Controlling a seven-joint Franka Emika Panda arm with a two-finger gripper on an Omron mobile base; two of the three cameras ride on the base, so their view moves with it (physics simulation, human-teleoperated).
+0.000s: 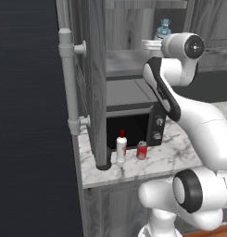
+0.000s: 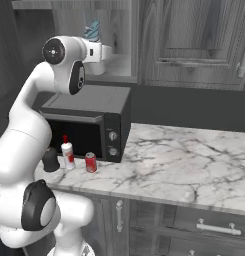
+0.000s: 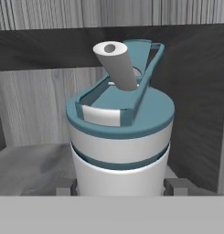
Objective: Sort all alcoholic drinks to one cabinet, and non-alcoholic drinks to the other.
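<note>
Cabinet shelf (image 3: 26, 169), blue-capped bottle (image 3: 120, 137) upright

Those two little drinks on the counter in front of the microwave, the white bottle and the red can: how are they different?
The white bottle is taller than the red can. The bottle is white with a red label and a thin red cap; the can is red nearly all over, with a pale top. The bottle narrows to its cap, while the can is a plain squat cylinder. Both stand upright on the marble counter, side by side, apart.

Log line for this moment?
gripper: around pale-grey bottle, inside open cabinet | red can, white bottle: on counter
</note>
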